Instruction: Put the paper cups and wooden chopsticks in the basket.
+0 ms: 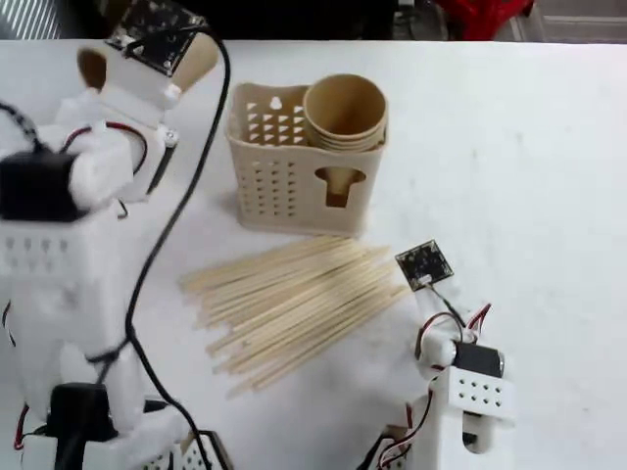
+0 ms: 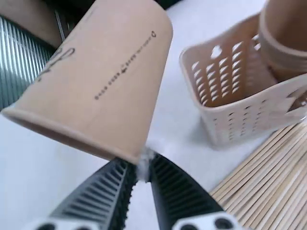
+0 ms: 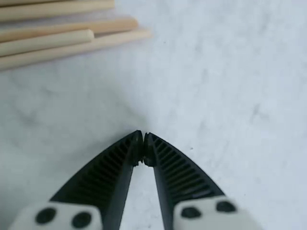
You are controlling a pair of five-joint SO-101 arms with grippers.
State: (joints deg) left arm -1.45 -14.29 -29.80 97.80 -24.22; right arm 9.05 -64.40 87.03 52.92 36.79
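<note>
My left gripper (image 2: 142, 168) is shut on the rim of a brown paper cup (image 2: 100, 81), held tilted above the table to the left of the basket (image 2: 240, 103). From above, that cup (image 1: 201, 61) pokes out beside the left wrist camera at the far left. The cream perforated basket (image 1: 274, 186) holds a stack of paper cups (image 1: 345, 113) in its right half. A spread pile of wooden chopsticks (image 1: 294, 299) lies on the table in front of it. My right gripper (image 3: 143, 143) is shut and holds nothing, just above the table by the chopstick tips (image 3: 72, 36).
The white tabletop (image 1: 529, 176) stretches right of the basket. A black cable (image 1: 176, 215) runs from the left arm down past the chopsticks' left ends. The right arm's base (image 1: 465, 392) stands near the front edge.
</note>
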